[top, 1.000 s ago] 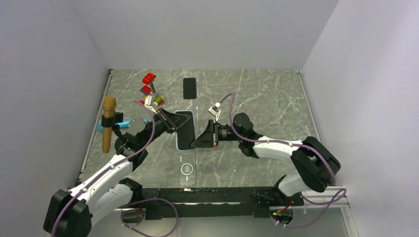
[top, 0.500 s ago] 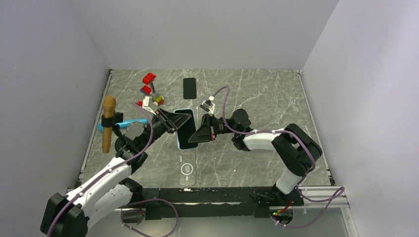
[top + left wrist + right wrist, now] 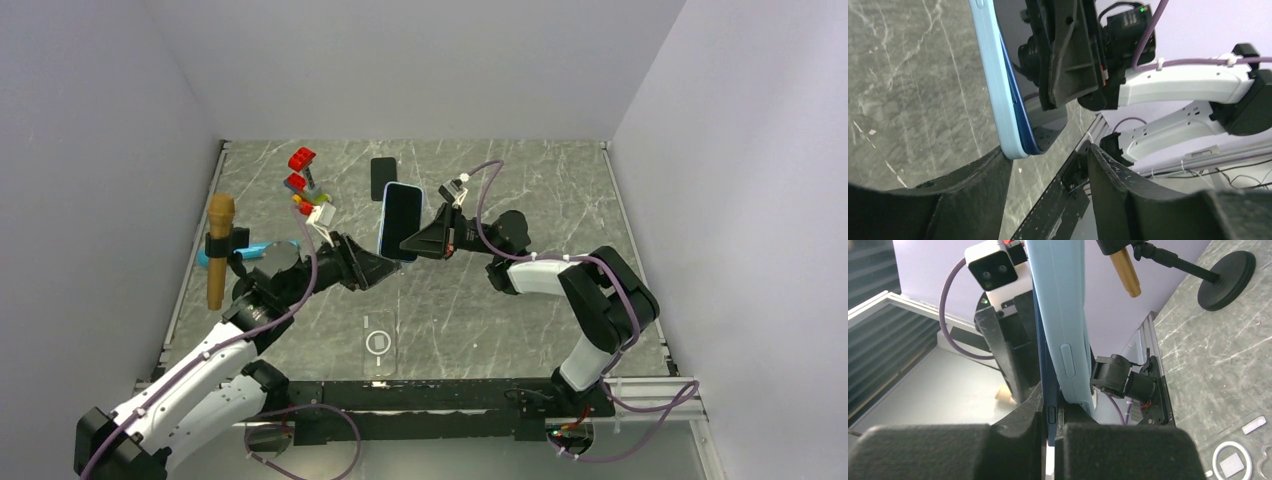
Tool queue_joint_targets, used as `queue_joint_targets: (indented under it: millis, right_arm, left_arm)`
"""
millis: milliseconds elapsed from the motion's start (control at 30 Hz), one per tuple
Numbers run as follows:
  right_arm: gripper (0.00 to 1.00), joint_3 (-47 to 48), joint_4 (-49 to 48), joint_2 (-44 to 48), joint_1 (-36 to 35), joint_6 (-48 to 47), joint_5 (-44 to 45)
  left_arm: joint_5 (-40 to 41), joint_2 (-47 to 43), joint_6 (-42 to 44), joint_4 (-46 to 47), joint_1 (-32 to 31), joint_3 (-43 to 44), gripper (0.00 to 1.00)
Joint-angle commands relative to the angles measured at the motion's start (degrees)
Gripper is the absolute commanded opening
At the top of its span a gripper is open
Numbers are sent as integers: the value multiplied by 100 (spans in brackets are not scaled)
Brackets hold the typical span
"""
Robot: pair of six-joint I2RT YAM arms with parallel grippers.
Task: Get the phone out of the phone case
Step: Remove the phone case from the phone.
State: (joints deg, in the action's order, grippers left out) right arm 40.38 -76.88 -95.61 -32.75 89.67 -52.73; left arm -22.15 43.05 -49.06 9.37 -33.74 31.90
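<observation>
The right claw (image 3: 408,244) is clamping the one blue phone case (image 3: 1060,310), phone (image 3: 402,220) inside, above the worktop (image 3: 540,200). The left claw (image 3: 1048,155) is gaping open (case corner seemingly touching one finger). One dark slab (image 3: 382,176) and one clear case (image 3: 378,345) are lying flat.

Phone (image 3: 401,220) — aloft, in pale-blue case (image 3: 995,75)
</observation>
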Motion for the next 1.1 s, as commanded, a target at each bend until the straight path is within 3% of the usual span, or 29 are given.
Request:
queue_joint_targets:
  millis: [0,67,167,300,367,600,1067]
  right_arm:
    - [0,91,-818,203,18,189,166]
    - [0,93,-979,160,10,326,154]
    - [0,78,-1109,152,19,443,116]
    - [0,-17,-1047,270,28,440,104]
    - [0,-64,-1120,311,34,510,132]
    - [0,-123,-1479,299,11,838,249]
    - [0,-163,-1955,290,-27,1194,474]
  left_arm:
    - [-402,61,307,115,-74,127,54]
    - [-320,42,419,50,-78,151,48]
    - [-218,49,597,-178,-77,257,46]
    - [-131,38,757,-317,-80,281,61]
    - [-59,11,846,-399,-76,282,63]
    - [372,6,637,-178,-77,226,51]
    - [678,316,-141,982,-76,-71,38]
